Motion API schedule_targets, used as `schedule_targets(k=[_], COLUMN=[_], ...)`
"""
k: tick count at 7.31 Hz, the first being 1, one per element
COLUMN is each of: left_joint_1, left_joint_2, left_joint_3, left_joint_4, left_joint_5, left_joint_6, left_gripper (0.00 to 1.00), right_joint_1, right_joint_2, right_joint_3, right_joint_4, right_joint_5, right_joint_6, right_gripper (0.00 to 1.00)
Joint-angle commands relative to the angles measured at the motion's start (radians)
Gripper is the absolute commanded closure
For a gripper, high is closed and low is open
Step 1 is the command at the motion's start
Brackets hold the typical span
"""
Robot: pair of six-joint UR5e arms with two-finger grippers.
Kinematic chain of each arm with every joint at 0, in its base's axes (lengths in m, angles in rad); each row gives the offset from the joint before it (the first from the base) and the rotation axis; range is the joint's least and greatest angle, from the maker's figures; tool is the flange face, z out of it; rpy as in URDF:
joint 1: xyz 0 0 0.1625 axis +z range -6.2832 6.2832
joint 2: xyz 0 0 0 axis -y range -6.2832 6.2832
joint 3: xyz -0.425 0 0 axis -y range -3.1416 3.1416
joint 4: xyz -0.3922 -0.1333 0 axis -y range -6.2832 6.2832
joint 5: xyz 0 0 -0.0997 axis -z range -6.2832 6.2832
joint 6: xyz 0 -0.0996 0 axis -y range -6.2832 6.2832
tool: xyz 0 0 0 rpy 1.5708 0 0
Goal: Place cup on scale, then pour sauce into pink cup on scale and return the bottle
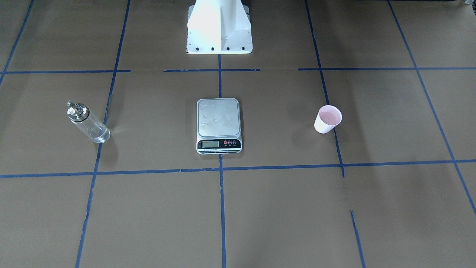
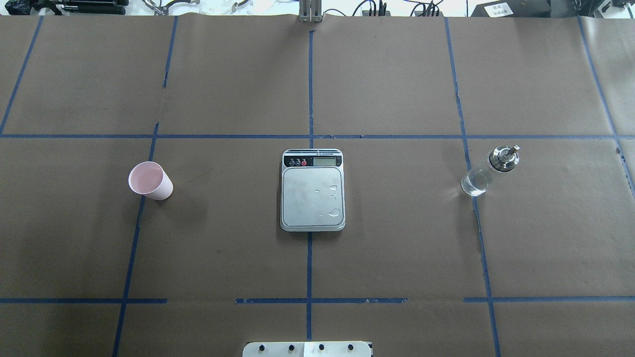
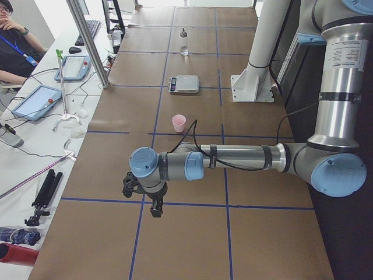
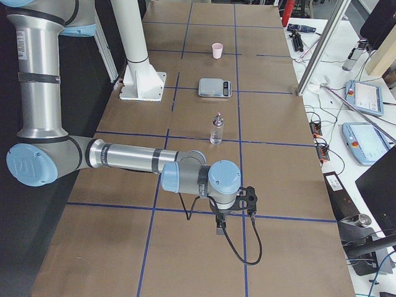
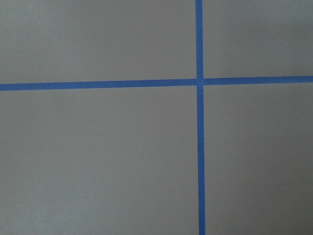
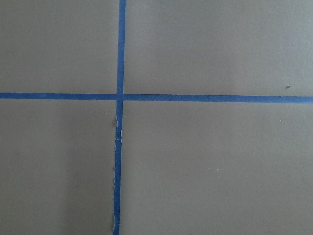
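- Starting state, nothing done: cup on table, robot's left, well apart from scale.
- Bottle upright on the right, untouched.
- Left gripper, right gripper: away from items, opening can't tell.
- All steps remain.

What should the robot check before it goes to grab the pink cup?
1. Cup upright, mouth up: ok.
2. Scale top free for the cup: ok, though a few drops lie on it.
3. Bottle upright, on the far side of the scale from the cup: ok.
4. Left hand open: cannot tell.
5. Right hand open: cannot tell.
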Motion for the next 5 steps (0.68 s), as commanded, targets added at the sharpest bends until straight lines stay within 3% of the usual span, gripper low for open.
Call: schedule_targets(k=[1, 3, 5], left_joint_1=[-0.001, 0.0, 0.006], left_joint_2=[-0.001, -0.01, -0.019], left_joint_3=[-0.008, -0.027, -0.147], left_joint_4=[0.0, -0.011, -0.006], left_joint_5=[0.0, 0.009, 0.02], left_joint_6=[0.0, -0.002, -0.053], left_gripper=[0.0, 0.0, 0.0], right_joint_1=[0.0, 0.0, 0.0], right_joint_2=[-0.001, -0.002, -0.002], right_joint_3=[0.042, 0.042, 0.044], right_joint_4=[0.0, 0.0, 0.0], right_joint_5=[-0.003, 0.003, 0.008], right_joint_6=[-0.002, 0.001, 0.001], right_gripper=[0.0, 0.0, 0.0])
